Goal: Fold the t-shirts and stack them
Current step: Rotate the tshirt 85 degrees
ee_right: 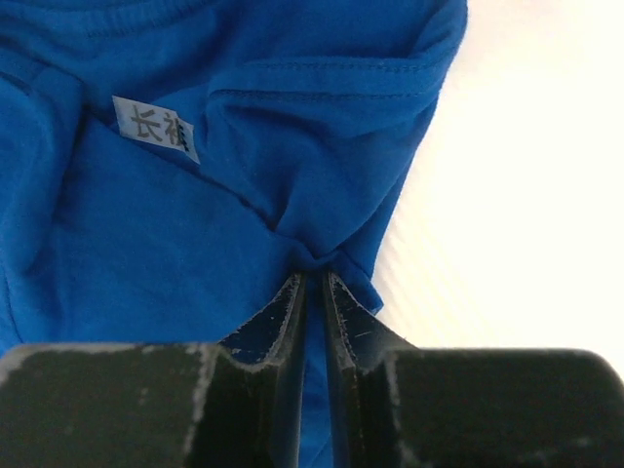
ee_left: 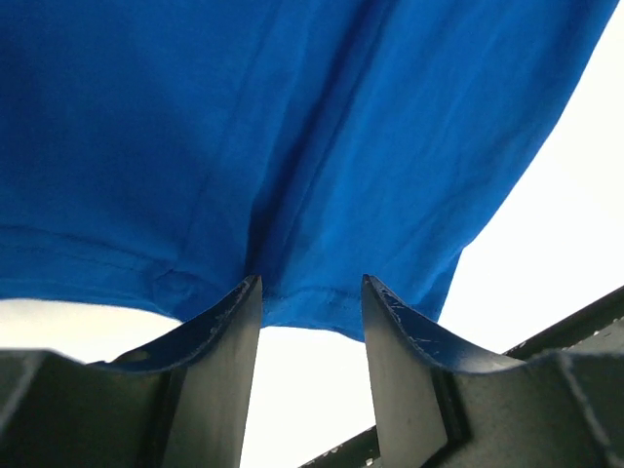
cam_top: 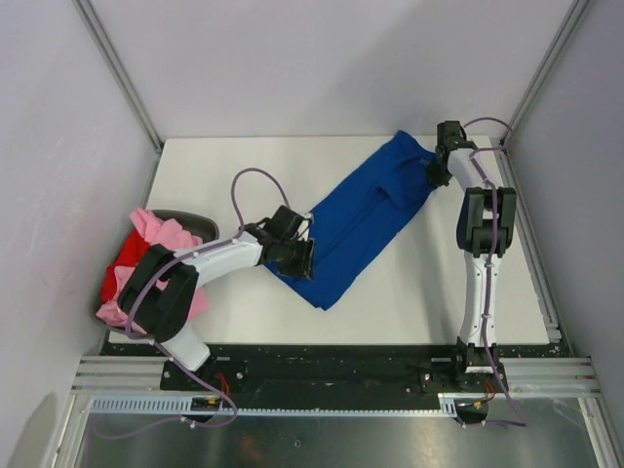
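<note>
The royal blue t-shirt [cam_top: 356, 219] lies in a long diagonal band across the white table, from the far right to the near middle. My right gripper [cam_top: 436, 168] is shut on a pinch of its cloth near the collar; a small white label [ee_right: 154, 128] shows on the blue cloth [ee_right: 146, 234] in the right wrist view. My left gripper [cam_top: 292, 255] is open at the shirt's near hem [ee_left: 312, 312], and nothing lies between its fingers [ee_left: 234, 322]. The pink t-shirt [cam_top: 161, 239] and the red t-shirt [cam_top: 122, 265] lie bunched at the left.
A dark grey basket [cam_top: 200, 223] holds the pink and red shirts at the table's left edge, partly under my left arm. Metal frame posts and white walls enclose the table [cam_top: 244, 161]. A black rail runs along the near edge.
</note>
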You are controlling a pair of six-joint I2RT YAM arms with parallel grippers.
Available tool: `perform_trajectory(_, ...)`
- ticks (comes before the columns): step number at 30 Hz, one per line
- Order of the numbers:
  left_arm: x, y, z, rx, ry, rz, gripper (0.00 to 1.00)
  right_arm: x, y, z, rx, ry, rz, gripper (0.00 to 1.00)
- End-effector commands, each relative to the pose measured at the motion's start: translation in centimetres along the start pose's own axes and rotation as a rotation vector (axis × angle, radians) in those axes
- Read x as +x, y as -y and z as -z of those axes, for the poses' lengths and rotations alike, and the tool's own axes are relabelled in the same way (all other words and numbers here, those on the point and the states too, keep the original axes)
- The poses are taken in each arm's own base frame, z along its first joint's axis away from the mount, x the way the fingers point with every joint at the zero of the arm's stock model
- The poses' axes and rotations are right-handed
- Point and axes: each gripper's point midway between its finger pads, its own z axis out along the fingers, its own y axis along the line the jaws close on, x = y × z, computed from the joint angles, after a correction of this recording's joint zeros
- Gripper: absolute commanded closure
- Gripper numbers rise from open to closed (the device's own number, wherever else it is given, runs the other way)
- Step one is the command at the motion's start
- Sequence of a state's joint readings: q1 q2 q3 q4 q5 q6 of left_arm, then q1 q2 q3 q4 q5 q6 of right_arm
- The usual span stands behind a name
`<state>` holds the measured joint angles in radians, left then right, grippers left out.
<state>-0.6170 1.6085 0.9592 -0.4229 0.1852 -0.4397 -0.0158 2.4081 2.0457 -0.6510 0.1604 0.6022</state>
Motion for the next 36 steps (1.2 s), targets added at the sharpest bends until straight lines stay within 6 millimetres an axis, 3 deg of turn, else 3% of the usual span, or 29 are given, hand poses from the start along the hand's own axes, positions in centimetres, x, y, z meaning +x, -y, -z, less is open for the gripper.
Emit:
perform_trajectory(1,1.1,1.4,-1.1,-0.003,-0.045,-0.088,0.50,2.3,-1.8,-1.8,0.013,-0.056,0.171,0.82)
perform_trajectory(7,2.5,2.9,-2.8,-0.010,-0.108,-0.137,0.51,1.1,-3.3,-2.0,-0.037,-0.018,0.208,0.74)
perform_trajectory(12,3.7,4.4,-3.8,0.004,-0.151,-0.158,0.52,-1.3,-2.9,-0.7,-0.034,0.034,0.192,0.64)
perform_trajectory(18,6.0,7.4,-4.4,0.035,-0.196,-0.204,0.52,-5.8,-4.0,5.2,-0.086,0.143,0.160,0.51)
perform_trajectory(23,7.6,10.8,-4.7,0.073,-0.218,-0.223,0.52,-7.3,-4.0,10.0,-0.097,0.172,0.147,0.48)
perform_trajectory(28,9.0,15.3,-5.0,0.127,-0.232,-0.243,0.53,-6.0,-3.4,13.8,-0.138,0.140,0.136,0.48)
perform_trajectory(32,9.6,18.0,-4.4,0.159,-0.217,-0.256,0.53,-2.7,-2.6,16.5,-0.207,0.084,0.129,0.48)
perform_trajectory(36,8.8,19.5,-1.8,0.195,-0.149,-0.263,0.51,1.8,-1.2,19.3,-0.294,0.016,0.123,0.48)
